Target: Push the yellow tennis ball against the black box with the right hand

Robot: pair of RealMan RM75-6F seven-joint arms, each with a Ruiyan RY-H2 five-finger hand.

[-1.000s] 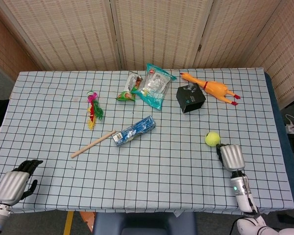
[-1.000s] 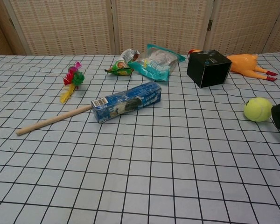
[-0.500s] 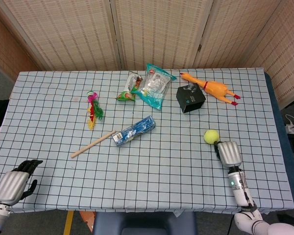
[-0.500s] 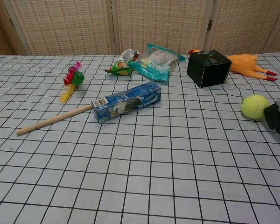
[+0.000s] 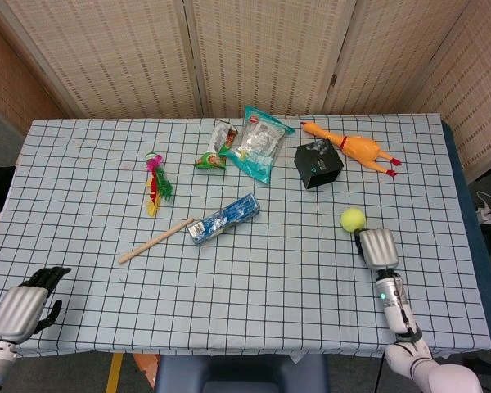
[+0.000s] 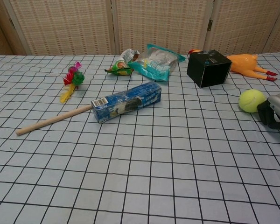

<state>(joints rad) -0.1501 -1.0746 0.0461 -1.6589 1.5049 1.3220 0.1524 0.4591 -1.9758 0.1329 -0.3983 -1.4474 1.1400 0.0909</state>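
Push in progress, head and chest views. The fuzzy yellow felt tennis ball (image 5: 353, 219) lies on the grid-checked tablecloth (image 5: 295, 278), directly ahead of the right hand (image 5: 377, 247), whose dark fingers (image 6: 266, 115) curl inward, holding nothing, and appear to touch the ball's near side. The matte black cardboard box (image 5: 318, 164) stands farther on and to the left, well apart from the ball, so the push should run forward and leftward. The left hand (image 5: 20, 312), fingers curled and holding nothing, rests at the table's opposite near corner, far from the ball. The ball should roll readily; the flat-faced box should stop it.
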